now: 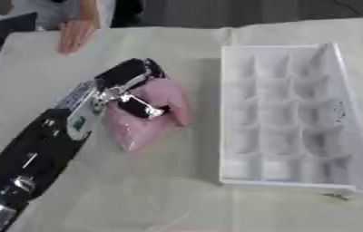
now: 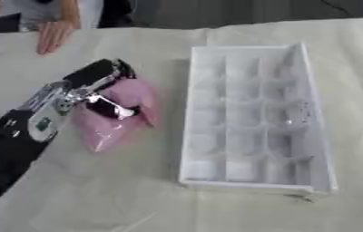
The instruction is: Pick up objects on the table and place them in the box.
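Pick step. Left hand (image 1: 133, 90) at centre left, fingers curled round the pink bag (image 1: 149, 115), which lies on the table (image 1: 177, 195). Box (image 1: 288, 118) at right, just beside. Next, likely: lift, carry right, release inside.

Pink object (image 1: 149, 120): soft, crumpled pink bag or pouch, lying on the table left of the box, close to it; its upper part is covered by a hand.
Box (image 1: 284, 118): white, translucent, rectangular, open on top, divided into a grid of compartments; lies flat on the table's right side; compartments appear empty.
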